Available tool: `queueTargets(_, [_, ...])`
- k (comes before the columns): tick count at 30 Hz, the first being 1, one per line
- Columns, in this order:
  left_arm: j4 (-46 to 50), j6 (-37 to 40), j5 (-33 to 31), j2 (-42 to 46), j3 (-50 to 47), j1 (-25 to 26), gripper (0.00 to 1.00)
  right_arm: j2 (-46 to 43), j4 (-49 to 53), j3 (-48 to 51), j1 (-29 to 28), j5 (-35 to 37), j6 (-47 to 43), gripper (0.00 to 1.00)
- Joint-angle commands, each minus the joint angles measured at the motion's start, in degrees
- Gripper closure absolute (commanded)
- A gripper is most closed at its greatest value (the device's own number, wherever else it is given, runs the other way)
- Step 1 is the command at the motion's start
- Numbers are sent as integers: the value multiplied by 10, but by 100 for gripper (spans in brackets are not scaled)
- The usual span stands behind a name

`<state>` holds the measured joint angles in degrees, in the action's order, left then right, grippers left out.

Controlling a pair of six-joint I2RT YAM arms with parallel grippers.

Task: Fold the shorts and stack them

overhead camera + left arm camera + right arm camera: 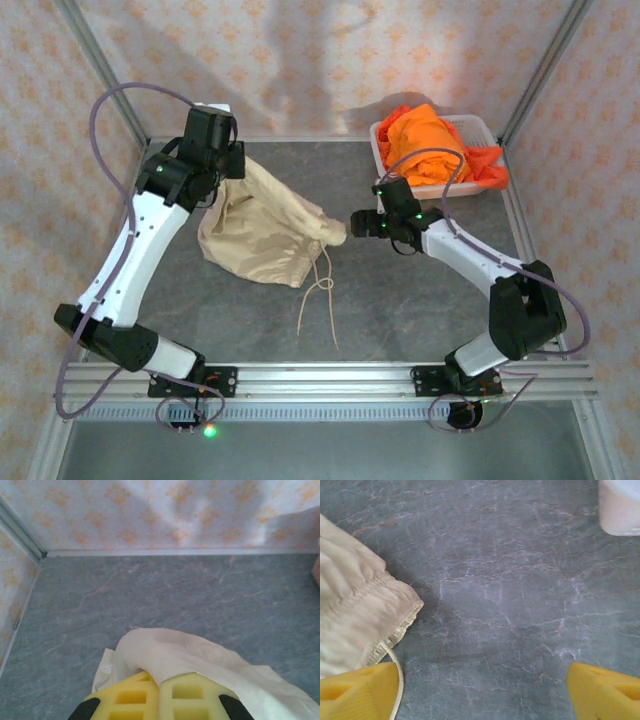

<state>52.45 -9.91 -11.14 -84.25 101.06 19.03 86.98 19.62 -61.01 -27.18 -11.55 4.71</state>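
Robot lab test cell: aluminium frame [102, 70], floral-papered panels [300, 60], grey marble-look tabletop [410, 300], arms [130, 260] bolted to rail [330, 376].

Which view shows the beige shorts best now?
Top external: the beige shorts show almost whole there. Left wrist shows a fold pinched in the left gripper; right wrist shows the waistband corner.

White mesh basket [476, 124] at the far right corner of a grey marbled table [400, 300] — near the back wall [320, 60], papered pale with orange motifs. Silver metal rail [330, 377] along the near edge — upright posts [100, 65] at the far corners.
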Motion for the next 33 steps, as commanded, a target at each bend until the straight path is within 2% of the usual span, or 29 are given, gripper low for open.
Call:
queueTargets(1, [28,34,-6,-22,-34,-4,100,12,-28,-17,-3,-43,-70,15])
queueTargets(4, [8,25,5,-18,-78,-9,100,10,-41,-6,-21,-65,-111,17])
queueTargets(8, [-13,13,20,-14,-117,-15,100,-3,-43,15,-76,-67,-181,17])
queueTargets(15, [-33,0,23,-10,-155,-17,100,34,-76,27,-166,8,-208,19])
queueTargets(24, [-44,-7,30,-4,-175,-19,100,143,-29,-42,-204,81,-284,22])
queueTargets(33, [-55,-11,31,7,-200,-24,100,207,-43,-80,-209,97,-281,35])
